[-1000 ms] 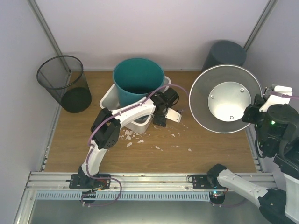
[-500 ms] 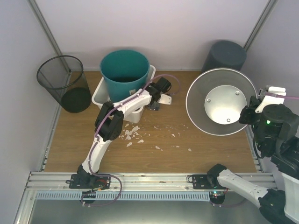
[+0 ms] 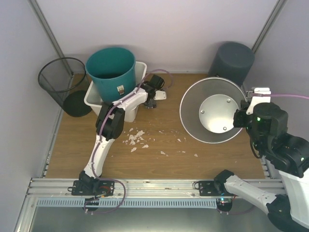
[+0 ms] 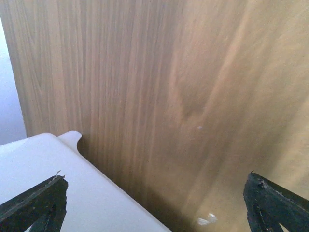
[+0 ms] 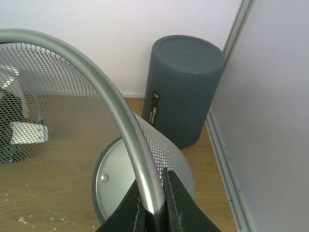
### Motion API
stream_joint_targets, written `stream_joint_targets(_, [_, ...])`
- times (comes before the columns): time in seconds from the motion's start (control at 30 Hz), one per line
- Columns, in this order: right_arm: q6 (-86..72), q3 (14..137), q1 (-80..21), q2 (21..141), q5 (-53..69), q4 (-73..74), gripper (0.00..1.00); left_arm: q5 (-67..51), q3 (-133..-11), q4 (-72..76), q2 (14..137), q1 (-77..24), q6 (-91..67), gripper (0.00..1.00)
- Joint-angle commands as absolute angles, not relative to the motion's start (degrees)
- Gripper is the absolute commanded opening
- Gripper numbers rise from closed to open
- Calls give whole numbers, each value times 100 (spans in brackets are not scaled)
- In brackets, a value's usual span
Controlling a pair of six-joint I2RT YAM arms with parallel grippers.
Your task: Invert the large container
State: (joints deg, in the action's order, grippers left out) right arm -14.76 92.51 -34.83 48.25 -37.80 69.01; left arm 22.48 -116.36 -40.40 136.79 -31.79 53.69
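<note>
The right gripper (image 5: 155, 209) is clamped on the rim of the silver mesh bin (image 3: 212, 112), just nearer than the dark grey bin (image 3: 234, 59). Its mouth faces the overhead camera and its axis is steeply upright. Well left, the left gripper (image 4: 154, 182) is spread wide beside a white tub (image 4: 87, 193).

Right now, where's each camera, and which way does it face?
Top: above and behind, looking down at the table; left arm and right arm show.
Left wrist: on left arm, facing table and tub; open left tool shows.
Right wrist: on right arm, facing back wall; right tool pinches silver bin.
Shared: top and right wrist see the grey bin.
</note>
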Motion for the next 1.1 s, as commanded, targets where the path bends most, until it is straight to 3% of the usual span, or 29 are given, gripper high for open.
stream_joint_targets(0.0, [-1500,9138,-3517,4775,-3489,6170,0,981,-11720,-4385,12684,-3472,4543,99])
stream_joint_targets(0.27, [-1855,8642,-3519,4854,-3141,6295,1,-248,-11663,-4708,11839,-3858,3761,99])
stream_joint_targets(0.63, [-2510,8222,-3512,5261,-2277,6367,1,151,-11696,-4173,10827,-4061,2972,99])
stream_joint_targets(1.07, [-2900,8269,-3328,5924,-1242,7168,1,400,-11485,-4290,9507,-3834,3229,99])
